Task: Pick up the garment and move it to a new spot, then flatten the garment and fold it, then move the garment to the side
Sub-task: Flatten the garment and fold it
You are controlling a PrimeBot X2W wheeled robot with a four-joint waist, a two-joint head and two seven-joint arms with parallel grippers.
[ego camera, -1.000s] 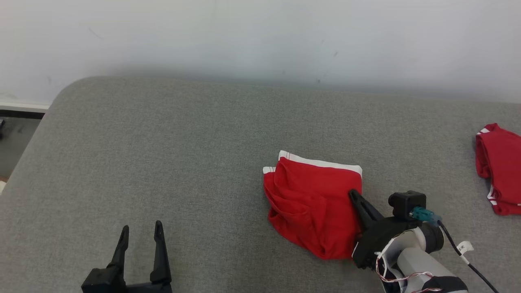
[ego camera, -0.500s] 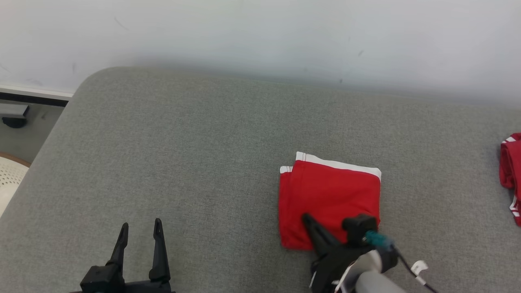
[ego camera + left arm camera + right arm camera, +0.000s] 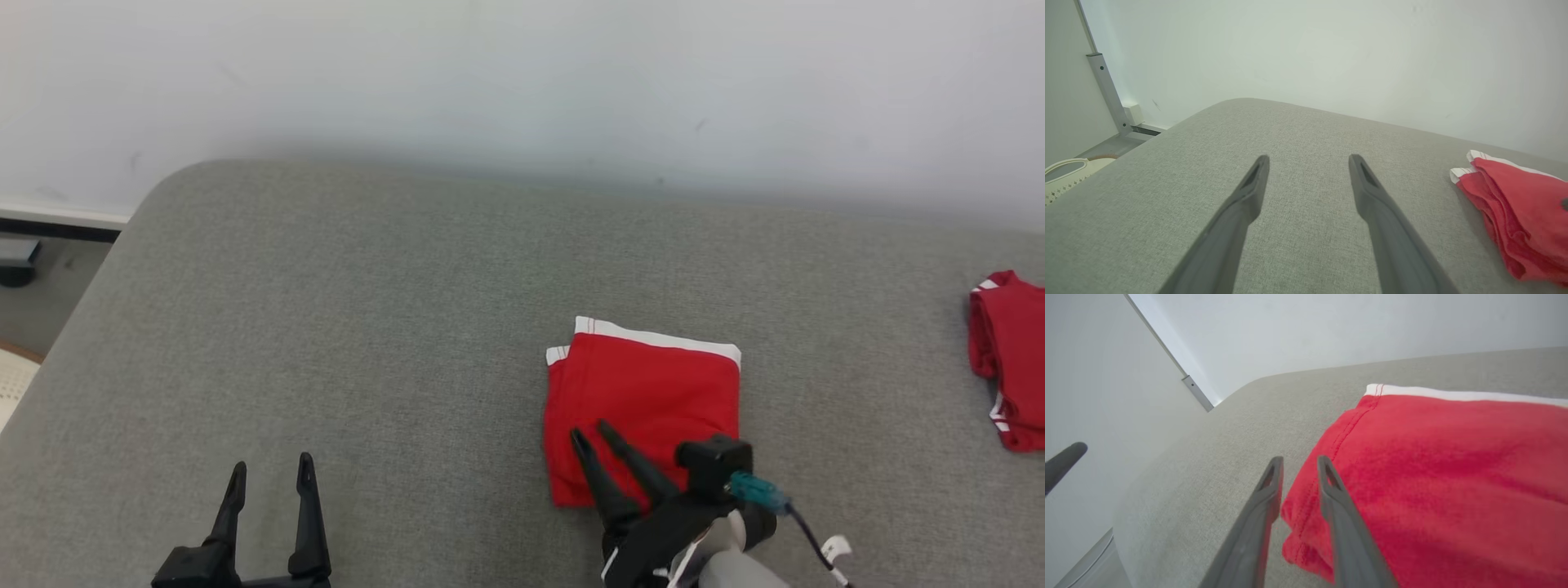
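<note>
While the left gripper (image 3: 271, 462) hangs wide open over the grey cushion (image 3: 367, 327) at lower left, the folded red garment (image 3: 645, 392) lies flat right of centre; right gripper (image 3: 589, 429) sits over its near-left corner, fingers a narrow gap apart; second red garment (image 3: 1008, 359) at far right edge

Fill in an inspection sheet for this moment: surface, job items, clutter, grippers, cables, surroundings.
Surface: grey upholstered surface, smooth.
Job's things: folded red garment, lying flat, white waistband towards the wall.
Clutter: second red garment, folded, far right.
Grippers: left gripper open over bare fabric; right gripper, jaws slightly parted, at the folded red garment's near-left corner.
Cables: cable with teal plug at the right wrist.
Surroundings: pale wall behind; pale perforated object beyond the surface's left end.
</note>
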